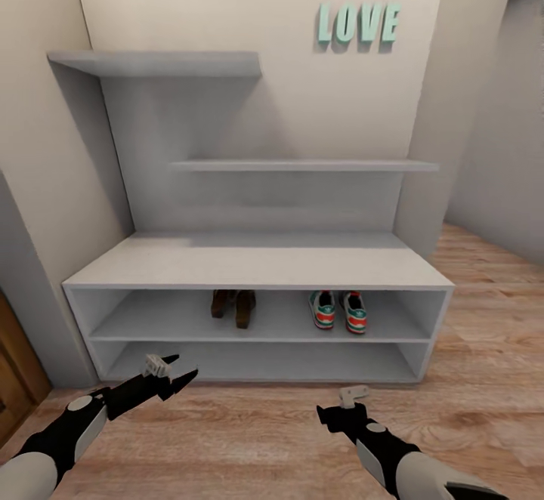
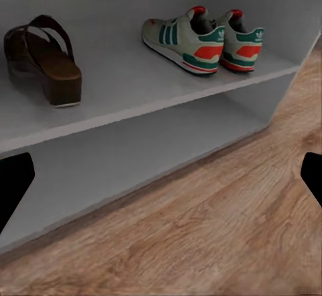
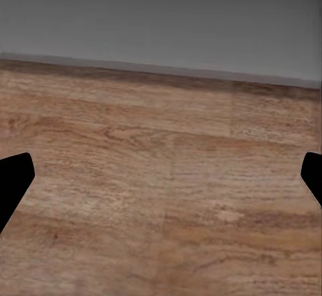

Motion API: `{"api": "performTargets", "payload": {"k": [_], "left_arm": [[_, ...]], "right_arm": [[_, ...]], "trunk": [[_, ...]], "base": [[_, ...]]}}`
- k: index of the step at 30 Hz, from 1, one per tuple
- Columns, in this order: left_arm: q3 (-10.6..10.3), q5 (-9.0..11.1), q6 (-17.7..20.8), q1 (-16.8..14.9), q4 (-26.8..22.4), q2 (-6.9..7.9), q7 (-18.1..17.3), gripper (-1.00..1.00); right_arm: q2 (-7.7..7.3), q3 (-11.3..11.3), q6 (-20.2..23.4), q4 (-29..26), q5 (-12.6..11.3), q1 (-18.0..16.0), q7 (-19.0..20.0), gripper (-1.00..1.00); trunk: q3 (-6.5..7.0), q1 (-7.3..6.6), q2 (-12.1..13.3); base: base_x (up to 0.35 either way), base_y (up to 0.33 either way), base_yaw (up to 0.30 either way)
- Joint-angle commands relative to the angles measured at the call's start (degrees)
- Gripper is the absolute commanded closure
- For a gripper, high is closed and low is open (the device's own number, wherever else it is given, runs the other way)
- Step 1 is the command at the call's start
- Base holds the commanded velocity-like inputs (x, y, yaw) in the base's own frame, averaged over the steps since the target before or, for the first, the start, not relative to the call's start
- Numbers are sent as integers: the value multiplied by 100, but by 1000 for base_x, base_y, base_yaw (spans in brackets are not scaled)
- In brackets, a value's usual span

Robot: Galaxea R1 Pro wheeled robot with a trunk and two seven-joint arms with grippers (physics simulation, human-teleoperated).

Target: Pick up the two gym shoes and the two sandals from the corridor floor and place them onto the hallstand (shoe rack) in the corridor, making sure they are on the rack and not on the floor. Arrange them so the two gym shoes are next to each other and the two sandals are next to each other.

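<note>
While half-shadowed, sandals [image 1: 233, 307] and gym shoes [image 1: 338, 310] on the hallstand [image 1: 257, 267].

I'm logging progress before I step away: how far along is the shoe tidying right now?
It looks essentially done. Both sandals sit together on the hallstand's upper tier, and both gym shoes sit side by side further right on the same tier. Nothing is in hand: the left gripper and right gripper are open over bare corridor floor. Nothing visibly remains.
</note>
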Motion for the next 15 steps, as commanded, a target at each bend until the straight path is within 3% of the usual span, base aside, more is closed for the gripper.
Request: {"api": "performTargets", "payload": {"k": [1,7,11,15], "left_arm": [[-47,33,-35,-5,68,-9,41,-100],[-47,-317,-44,-5,651,-141,467,-100],[-47,-376,-143,-5,1008,-276,1119,-100],[-47,-384,-228,-5,1240,-393,1494,-100]], "right_arm": [[-3,-50,-29,22,50,-3,12,-100],[-21,-56,-69,85,50,-2,6,-100],[-23,-57,-69,89,50,-2,5,-100],[-24,-57,-70,90,50,-2,5,-100]], "trunk": [[27,-4,-1],[175,-19,7],[265,-29,13],[354,-40,18]], "base": [[0,0,0],[0,0,0],[0,0,0],[0,0,0]]}}
